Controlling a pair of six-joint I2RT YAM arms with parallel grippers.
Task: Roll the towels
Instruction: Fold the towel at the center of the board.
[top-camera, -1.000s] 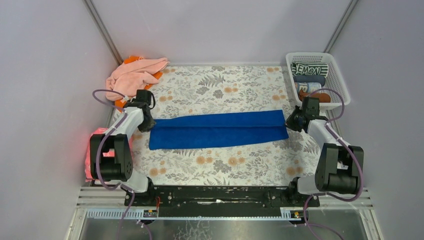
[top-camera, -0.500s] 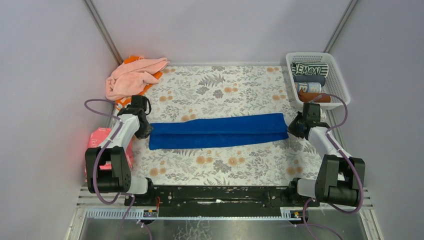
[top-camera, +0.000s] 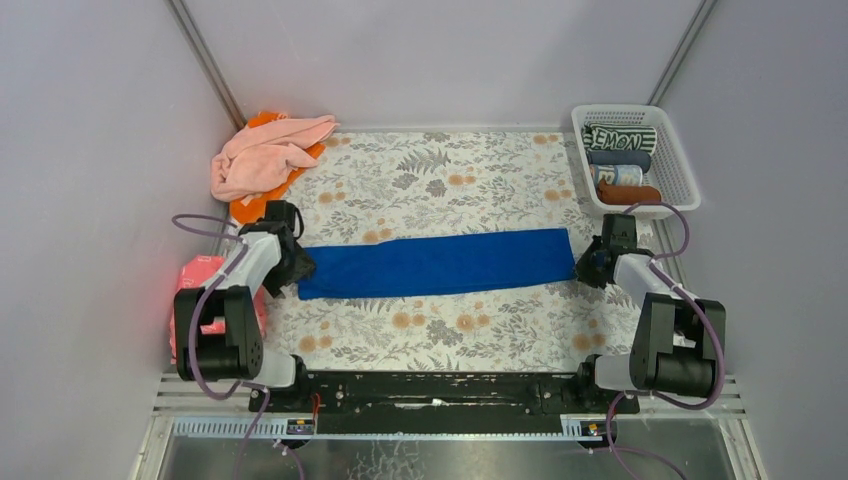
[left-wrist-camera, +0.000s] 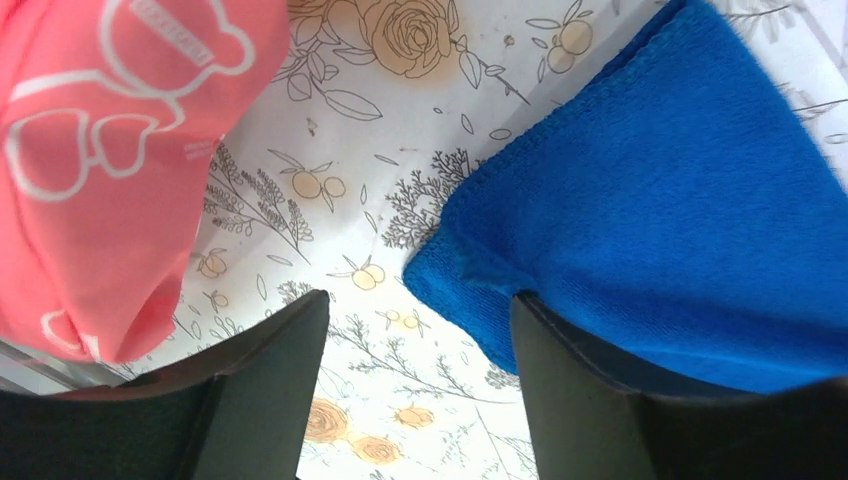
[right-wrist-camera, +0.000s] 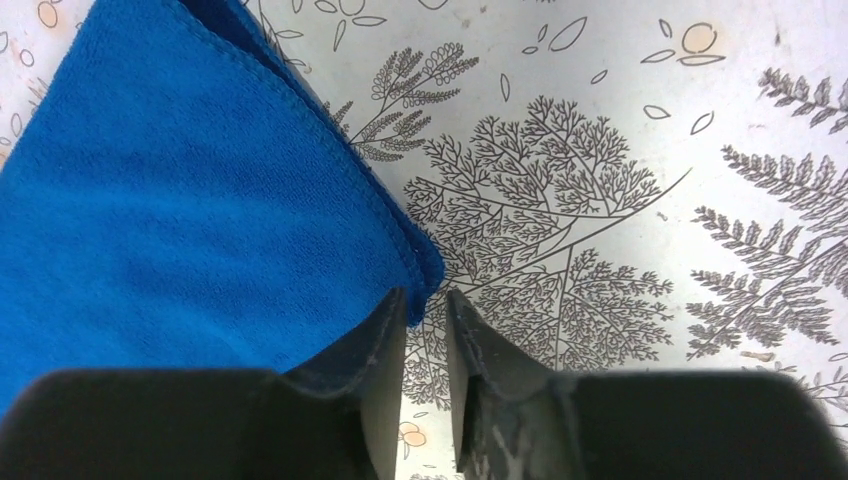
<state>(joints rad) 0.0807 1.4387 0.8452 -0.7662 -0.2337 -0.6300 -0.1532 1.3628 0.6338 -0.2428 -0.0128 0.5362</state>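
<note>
So the royal blue towel (top-camera: 435, 264) was lying folded into a long flat strip, stretched right between the two pincers and not rolled at all. The left pincer (left-wrist-camera: 420, 305) was open, fingers standing wide apart with the flowery table (left-wrist-camera: 380, 150) and a bit of the blue towel showing in the gap. The strip's corner sat just ahead of its tips and ran over one finger, and honestly I couldn't tell whether cloth and finger were touching. Off the other side of that pincer, near but apart from it, was a reddish-pink flat thing (left-wrist-camera: 90, 150) with white print, cut off by the frame edge so the print wasn't readable. The right pincer (right-wrist-camera: 425, 300) was nearly closed but not clenched: a thin slit between the fingers, table pattern showing through, nothing in it. The towel's other corner was right at the tip of one finger, hard to say if it brushed it. Well beyond the left pincer, in the far corner, a pink towel (top-camera: 265, 155) was heaped on an orange towel (top-camera: 250, 208) that was mostly buried. Just beyond the right pincer, a white basket (top-camera: 680, 165) held rolled towels (top-camera: 620, 139) packed tight, and only the letter-printed one at the far end was easy to make out.
</note>
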